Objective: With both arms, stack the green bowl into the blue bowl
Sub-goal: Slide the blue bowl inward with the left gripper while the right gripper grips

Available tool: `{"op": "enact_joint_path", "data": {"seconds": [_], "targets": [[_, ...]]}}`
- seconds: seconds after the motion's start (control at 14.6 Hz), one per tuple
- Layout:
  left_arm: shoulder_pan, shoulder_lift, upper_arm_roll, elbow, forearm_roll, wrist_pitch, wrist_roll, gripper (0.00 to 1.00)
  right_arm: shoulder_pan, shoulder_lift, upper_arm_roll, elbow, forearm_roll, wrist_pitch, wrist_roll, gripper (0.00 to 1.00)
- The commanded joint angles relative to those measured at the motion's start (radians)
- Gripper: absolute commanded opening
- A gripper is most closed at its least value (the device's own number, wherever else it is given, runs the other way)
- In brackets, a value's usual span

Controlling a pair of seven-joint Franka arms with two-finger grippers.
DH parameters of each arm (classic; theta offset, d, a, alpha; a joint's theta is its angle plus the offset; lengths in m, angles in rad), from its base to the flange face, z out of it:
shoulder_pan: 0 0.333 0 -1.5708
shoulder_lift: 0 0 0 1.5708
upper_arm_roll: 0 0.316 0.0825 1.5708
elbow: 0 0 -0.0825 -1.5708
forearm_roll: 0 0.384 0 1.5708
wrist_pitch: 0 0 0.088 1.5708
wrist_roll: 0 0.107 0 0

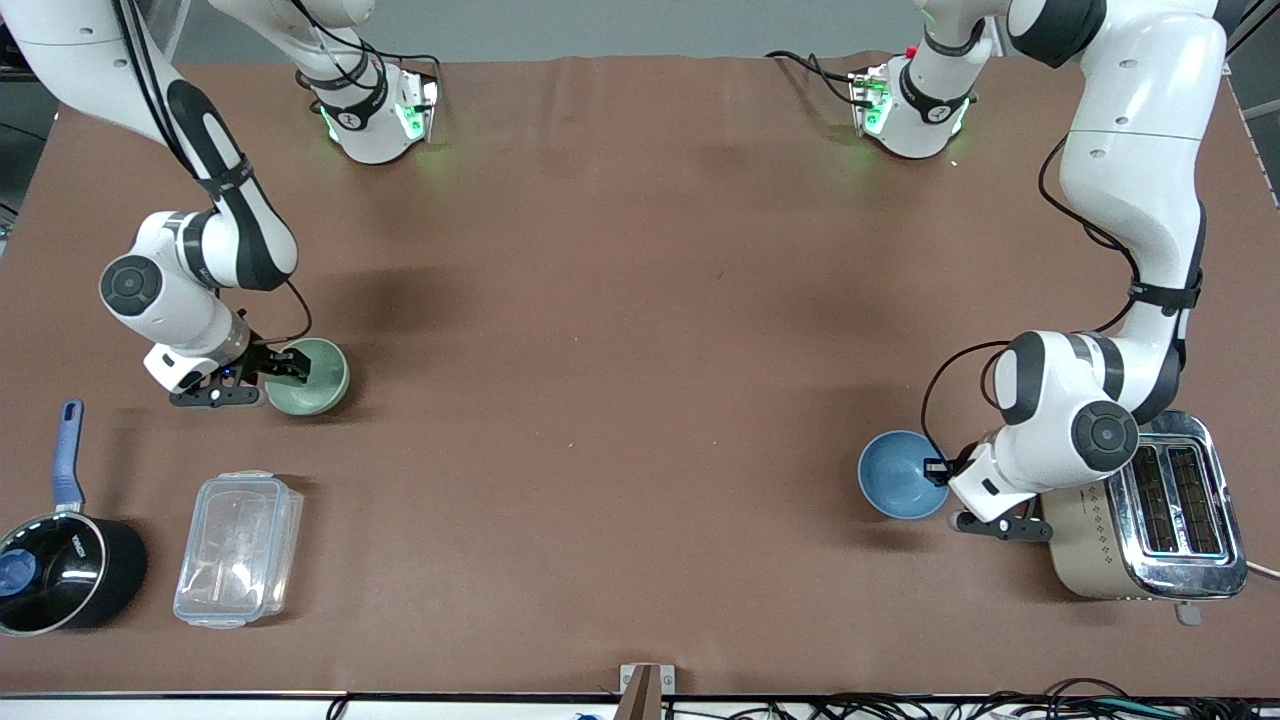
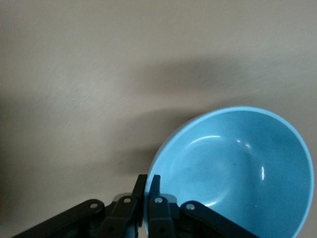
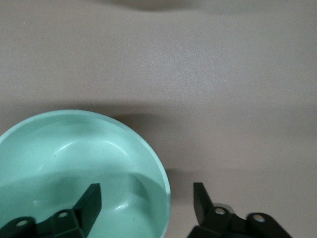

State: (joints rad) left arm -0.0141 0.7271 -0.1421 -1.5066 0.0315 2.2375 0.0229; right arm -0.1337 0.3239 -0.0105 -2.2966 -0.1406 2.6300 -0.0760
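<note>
The green bowl (image 1: 318,378) sits on the brown table toward the right arm's end. My right gripper (image 1: 283,366) is open, its jaws straddling the bowl's rim. In the right wrist view, one finger (image 3: 90,199) is inside the green bowl (image 3: 64,158) and the other stands outside it; the gripper's middle (image 3: 147,201) is at the rim. The blue bowl (image 1: 895,475) sits toward the left arm's end. My left gripper (image 1: 940,468) is shut on its rim. The left wrist view shows the gripper (image 2: 147,191) pinching the edge of the blue bowl (image 2: 237,168).
A chrome toaster (image 1: 1150,520) stands right beside the left gripper and the blue bowl. A black saucepan with a blue handle (image 1: 60,570) and a clear plastic container (image 1: 238,548) sit nearer the front camera than the green bowl.
</note>
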Motion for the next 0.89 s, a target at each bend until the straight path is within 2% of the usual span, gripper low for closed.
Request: {"op": "enact_joint_path", "data": {"seconds": [0.0, 0.21, 0.27, 0.34, 0.55, 0.82], "targets": [[-0.006, -0.043, -0.078, 0.011, 0.004, -0.035, -0.032, 0.0, -0.012, -0.011, 0.006, -0.024, -0.017, 0.022, -0.005, 0.42], [-0.012, -0.044, -0.212, 0.012, 0.013, -0.039, -0.217, 0.0, -0.02, 0.0, 0.006, -0.024, -0.017, 0.033, -0.004, 0.23], [-0.047, -0.037, -0.241, 0.012, 0.016, -0.038, -0.303, 0.0, -0.026, 0.0, 0.006, -0.023, -0.017, 0.031, -0.004, 0.12], [-0.105, -0.028, -0.241, 0.012, 0.016, -0.035, -0.367, 0.0, -0.026, 0.0, 0.006, -0.021, -0.017, 0.028, 0.001, 0.01], [-0.259, 0.029, -0.226, 0.066, 0.018, -0.026, -0.515, 0.0, -0.023, -0.02, 0.009, -0.006, -0.017, -0.03, 0.004, 0.0], [-0.377, 0.101, -0.218, 0.066, 0.021, 0.088, -0.618, 0.01, 0.052, -0.114, 0.018, 0.141, 0.028, -0.38, 0.036, 0.0]]}}
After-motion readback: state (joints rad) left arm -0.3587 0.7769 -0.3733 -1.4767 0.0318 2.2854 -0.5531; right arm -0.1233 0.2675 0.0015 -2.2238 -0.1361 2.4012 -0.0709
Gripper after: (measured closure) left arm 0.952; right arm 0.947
